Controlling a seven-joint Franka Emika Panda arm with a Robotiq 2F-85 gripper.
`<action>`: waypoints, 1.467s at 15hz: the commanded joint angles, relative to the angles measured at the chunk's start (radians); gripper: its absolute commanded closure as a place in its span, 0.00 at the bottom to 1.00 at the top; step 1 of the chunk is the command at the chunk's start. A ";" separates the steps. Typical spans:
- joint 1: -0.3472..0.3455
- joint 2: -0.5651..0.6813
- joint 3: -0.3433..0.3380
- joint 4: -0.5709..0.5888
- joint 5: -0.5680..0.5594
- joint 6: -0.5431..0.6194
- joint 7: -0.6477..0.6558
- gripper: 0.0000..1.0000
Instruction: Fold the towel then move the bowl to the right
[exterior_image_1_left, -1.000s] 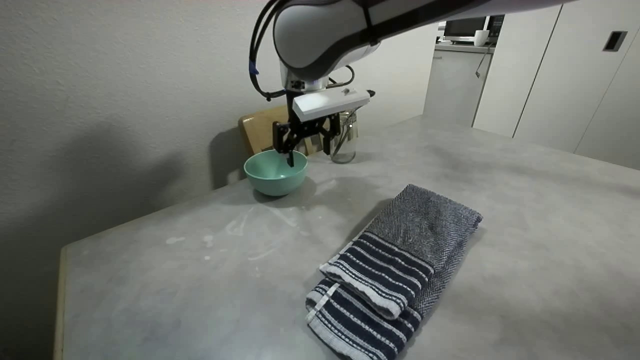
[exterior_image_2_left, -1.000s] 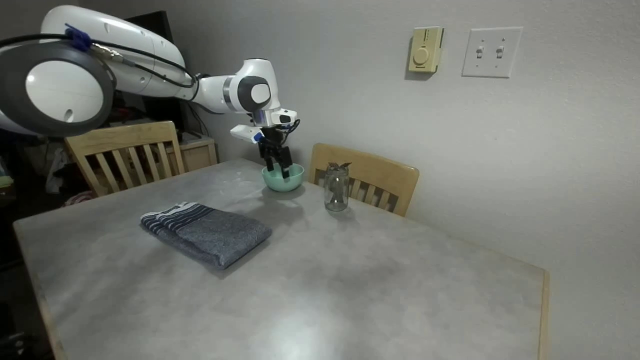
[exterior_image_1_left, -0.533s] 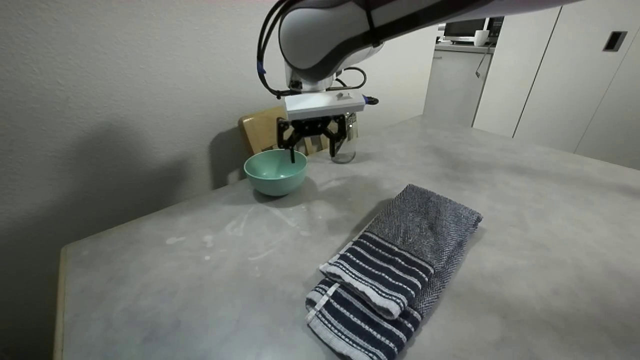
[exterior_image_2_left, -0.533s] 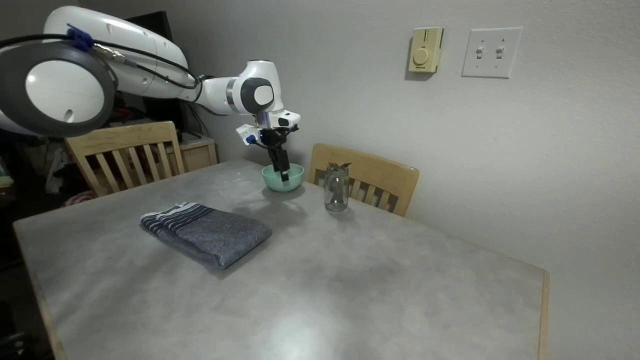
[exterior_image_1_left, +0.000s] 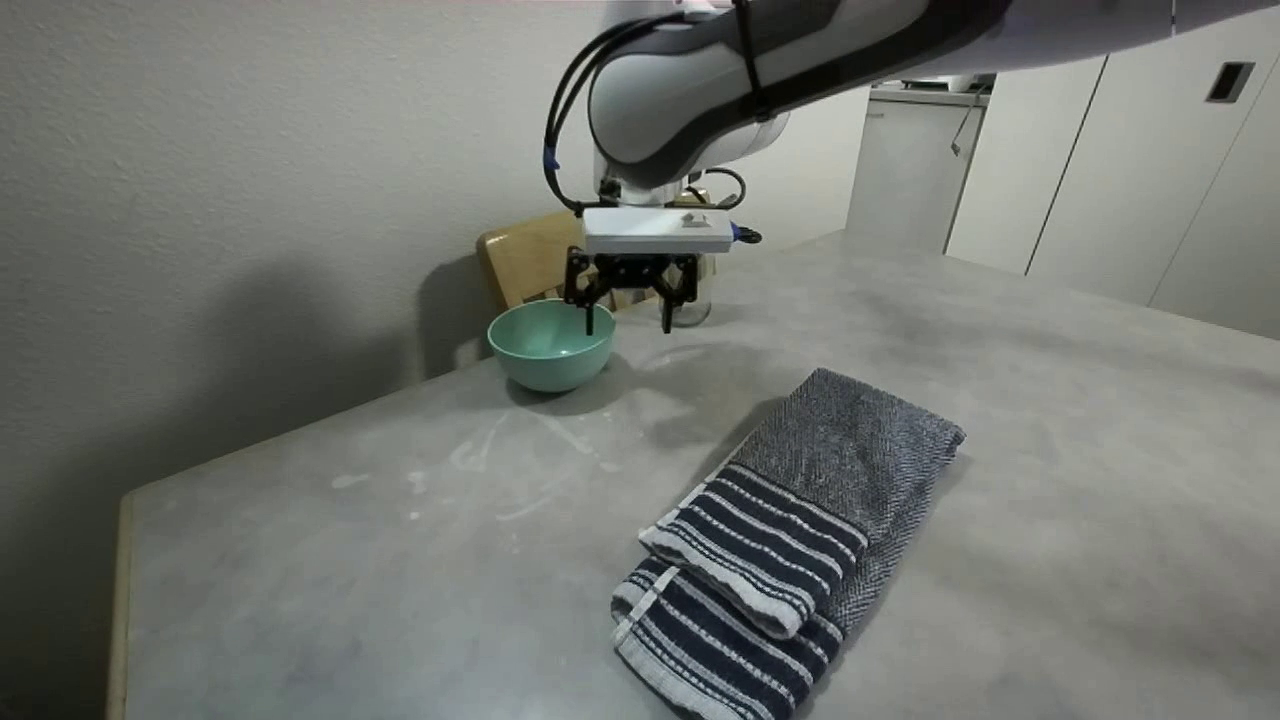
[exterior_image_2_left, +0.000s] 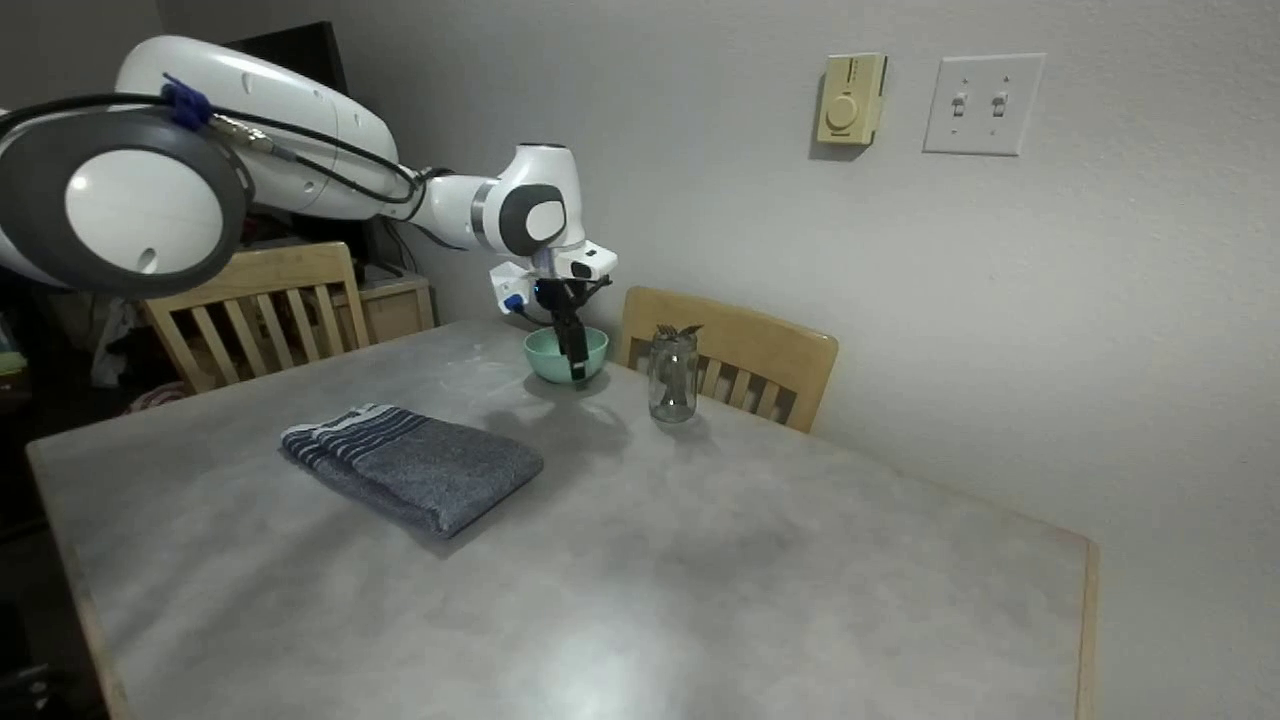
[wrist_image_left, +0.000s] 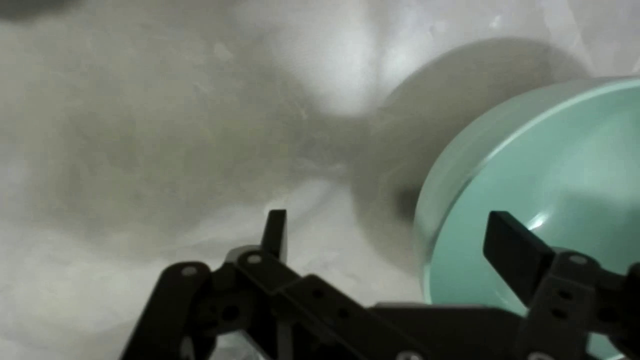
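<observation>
The arm is cased in glossy white; its joints are ringed in dark grey and capped with white discs. Black cables are strung along it, bound with blue wrap and fitted with a metal connector. A black strap is looped around one link. A white rectangular box is mounted at the wrist. The black gripper is studded with round grey screws; its fingers are squared off.

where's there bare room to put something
In an exterior view, the tabletop is bare from towel and utensil jar to right edge, also between towel and bowl. Crowded: along the wall, around bowl, jar and end effector.
</observation>
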 joint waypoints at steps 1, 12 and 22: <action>-0.039 0.017 0.059 0.005 0.049 0.039 -0.079 0.00; -0.054 0.002 0.074 -0.010 0.060 0.015 -0.100 0.90; -0.038 -0.094 0.100 -0.029 0.039 -0.111 -0.275 0.99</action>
